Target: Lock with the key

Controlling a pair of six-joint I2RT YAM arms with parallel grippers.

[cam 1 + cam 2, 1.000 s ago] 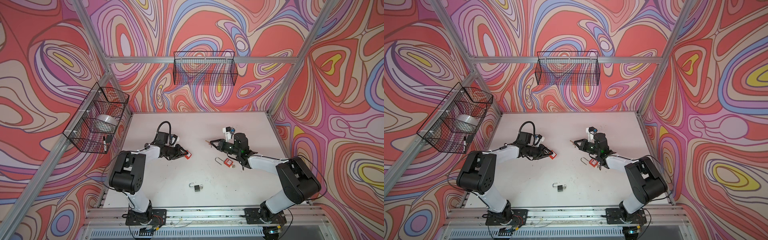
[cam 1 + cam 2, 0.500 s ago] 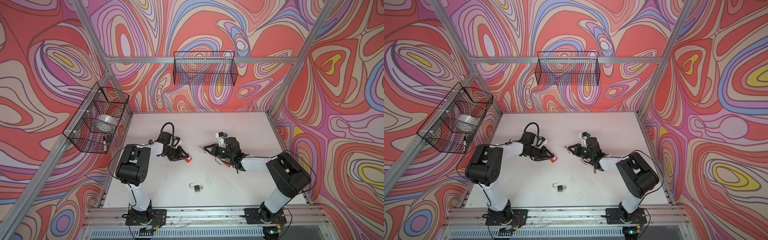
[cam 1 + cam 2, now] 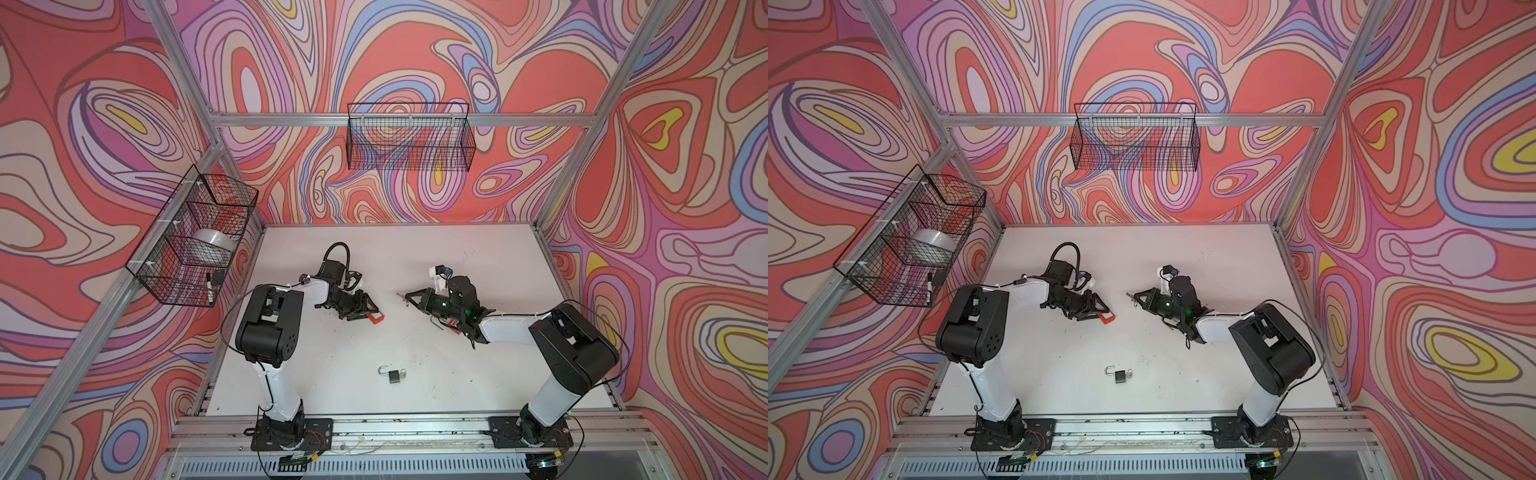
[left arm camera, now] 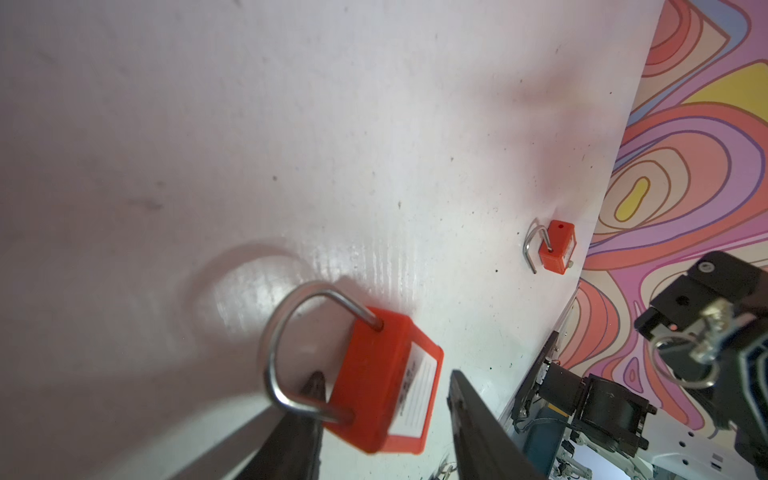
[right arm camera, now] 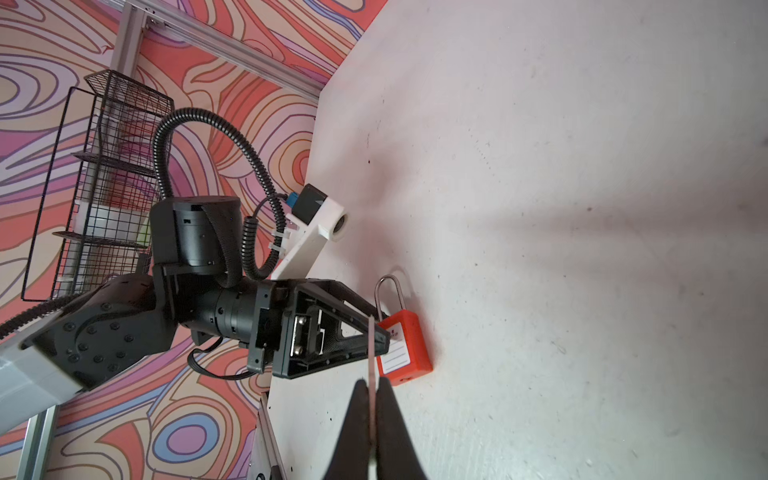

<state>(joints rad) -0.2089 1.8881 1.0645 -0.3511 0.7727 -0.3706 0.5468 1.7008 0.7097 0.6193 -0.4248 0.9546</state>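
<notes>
Lighting bright and even from above. I note a glare patch on the desk (image 4: pixel 257 286) in my left wrist view, soft shadows, close foreground slightly blurred.

Both top views look steeply down from high in front over the whole flat white counter (image 3: pixel 415 257). Each wrist camera rides low and close, facing the opposite arm; both show the steel-shackled red plastic padlock (image 4: pixel 382 382) below centre.

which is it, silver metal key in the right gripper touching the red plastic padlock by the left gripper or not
Apart. In both top views bare white table shows between the silver metal key and the red plastic padlock.
</notes>
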